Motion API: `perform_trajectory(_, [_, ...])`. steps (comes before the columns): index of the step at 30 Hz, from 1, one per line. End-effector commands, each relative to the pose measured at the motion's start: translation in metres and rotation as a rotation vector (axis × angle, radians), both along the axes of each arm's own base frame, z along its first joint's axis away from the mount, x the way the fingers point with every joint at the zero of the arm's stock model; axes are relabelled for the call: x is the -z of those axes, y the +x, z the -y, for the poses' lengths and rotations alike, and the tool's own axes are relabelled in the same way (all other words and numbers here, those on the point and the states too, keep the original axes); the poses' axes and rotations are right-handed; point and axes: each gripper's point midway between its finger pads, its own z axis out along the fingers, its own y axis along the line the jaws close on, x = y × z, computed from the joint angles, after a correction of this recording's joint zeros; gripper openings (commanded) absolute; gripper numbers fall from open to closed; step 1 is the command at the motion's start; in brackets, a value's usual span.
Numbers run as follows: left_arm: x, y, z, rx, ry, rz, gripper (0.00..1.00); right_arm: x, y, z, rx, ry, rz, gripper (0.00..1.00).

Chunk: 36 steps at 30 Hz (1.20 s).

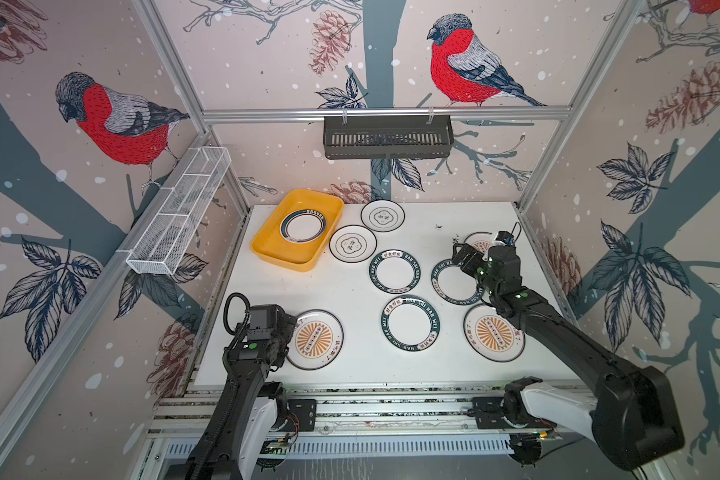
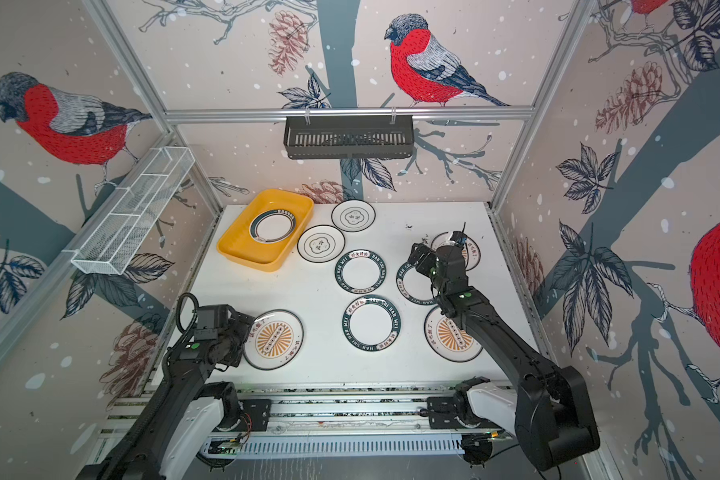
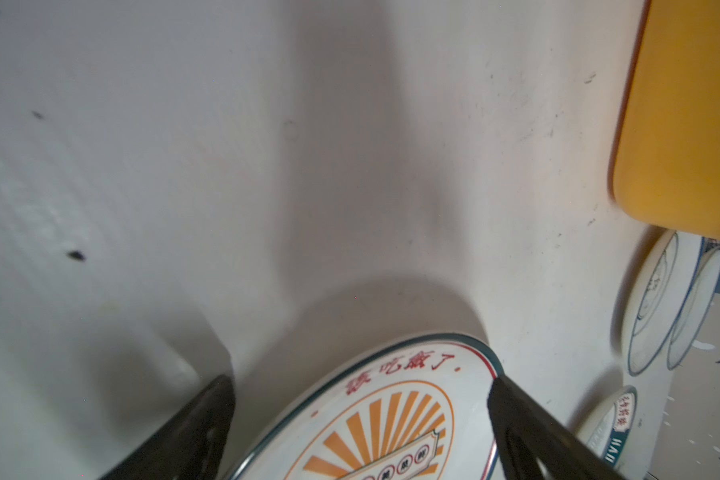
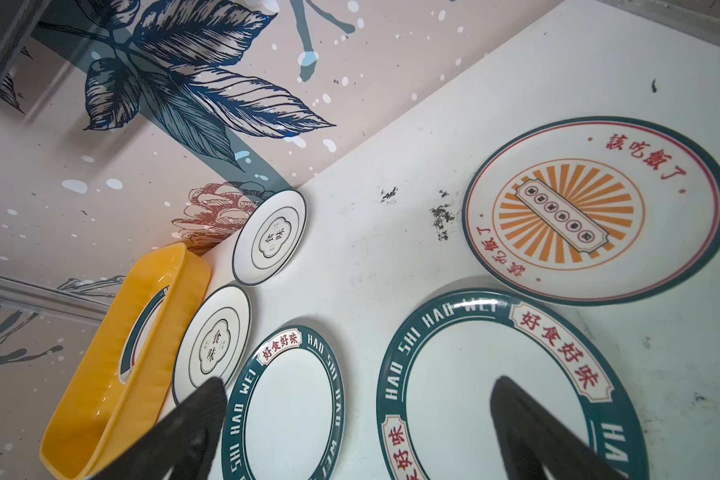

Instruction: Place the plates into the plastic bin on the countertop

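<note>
The yellow plastic bin [image 1: 267,248] stands at the countertop's [image 1: 341,291] far left and holds one green-rimmed plate [image 1: 303,225]. Several plates lie flat around it: two flower-emblem ones [image 1: 382,215] [image 1: 352,243], green-rimmed ones [image 1: 394,271] [image 1: 410,323] and sunburst ones [image 1: 493,332]. My left gripper [image 3: 360,399] is open, low at the near left. It straddles the edge of a sunburst plate [image 3: 391,415], which is also seen in a top view [image 1: 314,339]. My right gripper [image 4: 356,399] hangs open above a green-rimmed plate [image 4: 495,374], holding nothing.
A black slatted basket [image 1: 387,137] hangs on the back rail and a white wire-mesh basket [image 1: 179,212] on the left rail. Dark specks [image 1: 438,227] mark the tabletop at the back right. Aluminium rails [image 1: 391,399] run along the front edge.
</note>
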Motion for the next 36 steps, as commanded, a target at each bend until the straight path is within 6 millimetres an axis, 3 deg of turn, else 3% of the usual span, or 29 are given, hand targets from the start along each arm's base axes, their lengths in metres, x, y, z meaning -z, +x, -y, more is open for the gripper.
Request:
perform_trajectory(1, [0.012,-0.020,0.025,-0.010,-0.158,-0.092,0.96,-0.007,0.001,-0.002,-0.003,0.022,0.028,1.00])
perform_trajectory(15, [-0.005,0.013,0.077,0.320,-0.131,0.007,0.96,-0.005,-0.004,-0.002,-0.009,0.023,0.023,1.00])
perform_trajectory(25, [0.010,-0.011,0.087,0.682,-0.030,-0.087,0.93,-0.014,-0.001,-0.014,-0.053,0.036,0.050,1.00])
perform_trajectory(31, [0.007,-0.017,0.096,0.720,-0.069,-0.016,0.91,-0.022,-0.001,-0.029,-0.100,0.039,0.060,1.00])
perform_trajectory(36, [0.017,-0.029,0.096,0.708,-0.095,-0.037,0.81,-0.028,-0.007,-0.037,-0.117,0.039,0.072,1.00])
